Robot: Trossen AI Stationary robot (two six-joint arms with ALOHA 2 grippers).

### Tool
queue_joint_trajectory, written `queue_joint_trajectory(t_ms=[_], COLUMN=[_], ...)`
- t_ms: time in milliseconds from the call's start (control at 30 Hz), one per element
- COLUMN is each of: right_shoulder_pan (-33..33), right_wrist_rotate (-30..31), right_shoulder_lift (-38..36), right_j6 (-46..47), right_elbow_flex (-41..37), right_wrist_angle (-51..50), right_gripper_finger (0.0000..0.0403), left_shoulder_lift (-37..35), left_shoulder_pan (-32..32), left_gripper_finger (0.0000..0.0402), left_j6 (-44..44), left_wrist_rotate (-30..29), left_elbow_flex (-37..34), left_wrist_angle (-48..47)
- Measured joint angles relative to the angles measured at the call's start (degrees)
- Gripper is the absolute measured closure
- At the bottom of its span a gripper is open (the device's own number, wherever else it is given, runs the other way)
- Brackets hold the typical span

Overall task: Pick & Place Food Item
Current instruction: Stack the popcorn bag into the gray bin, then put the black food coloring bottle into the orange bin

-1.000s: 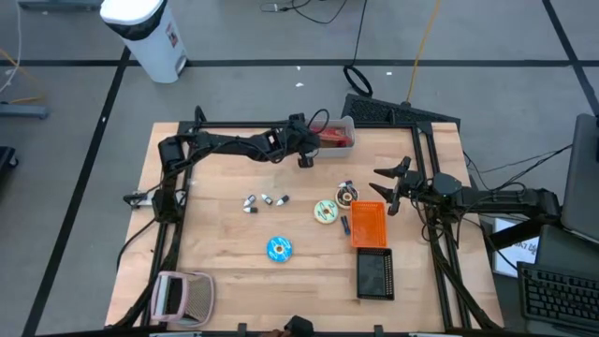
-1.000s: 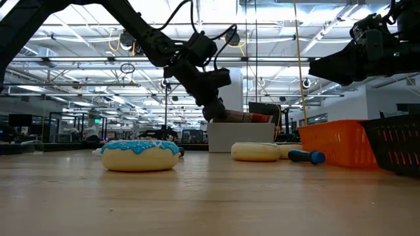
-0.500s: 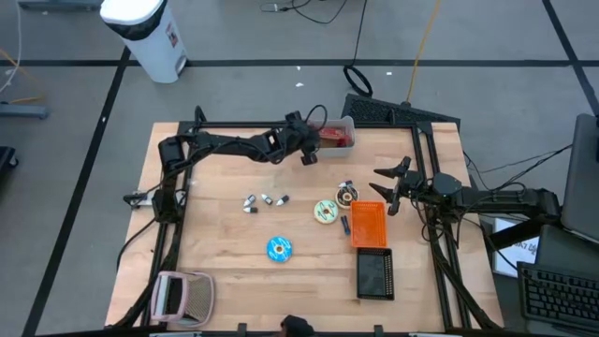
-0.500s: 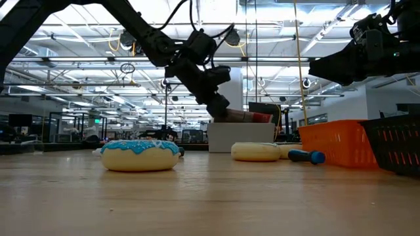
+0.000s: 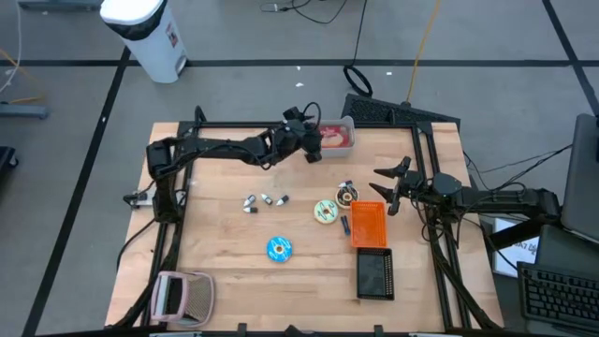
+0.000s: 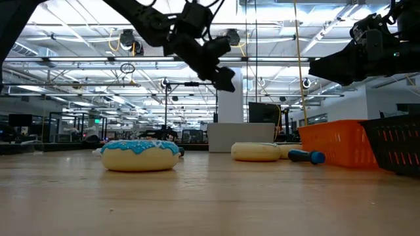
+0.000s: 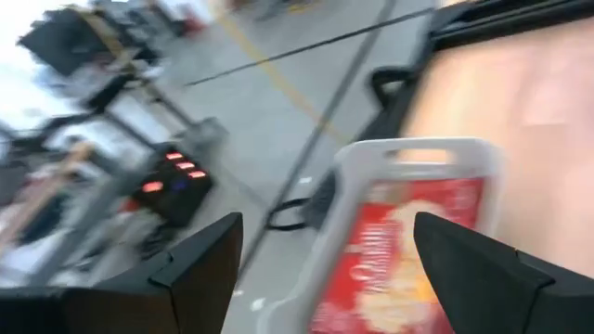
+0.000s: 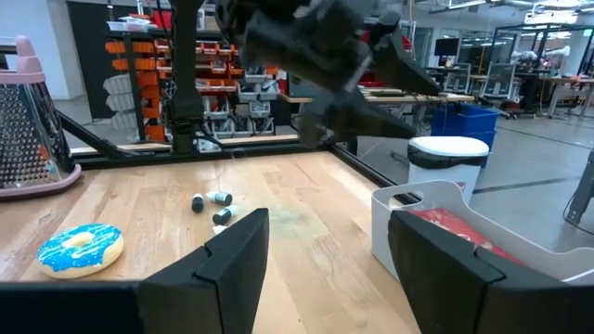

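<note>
- Release done: left pincer [image 5: 312, 148] has spread wide, empty, and lifted above the white bin [image 5: 348, 128].
- Red food packet [image 5: 333, 137] now lies inside it; placement looks complete.
- Right pincer [image 5: 387, 188] waits open, empty, beside the orange basket [image 5: 368, 225] on the counter [image 5: 225, 234].

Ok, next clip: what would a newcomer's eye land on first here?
Probably the left gripper, open and raised beside the white bin at the table's far edge, where a red food packet lies inside. Next, the blue donut near the table's middle front, and the orange basket below the open right gripper.
</note>
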Motion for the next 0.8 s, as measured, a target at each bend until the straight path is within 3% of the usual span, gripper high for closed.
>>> queue_joint_trajectory(t_ms=[100, 367, 567, 800], right_shoulder_pan=[0.0, 0.0, 0.0, 0.0], right_wrist_rotate=[0.0, 0.0, 0.0, 0.0], right_shoulder_lift=[0.0, 0.0, 0.0, 0.0], right_j6=[0.0, 0.0, 0.0, 0.0], right_elbow_flex=[0.0, 0.0, 0.0, 0.0], right_wrist_angle=[0.0, 0.0, 0.0, 0.0], right_gripper_finger=[0.0193, 0.0193, 0.0193, 0.0193], left_shoulder_lift=[-1.7, -13.8, -24.1, -27.3], left_shoulder_pan=[-0.4, -5.6, -10.5, -15.1], left_gripper_finger=[0.0091, 0.0101, 0.0094, 0.0104], left_j6=[-3.9, -11.6, -16.7, -45.3], left_wrist_rotate=[4.6, 5.2, 4.3, 2.4], left_elbow_flex=[0.0, 0.0, 0.0, 0.0], left_wrist_angle=[-2.2, -10.5, -29.7, -63.3])
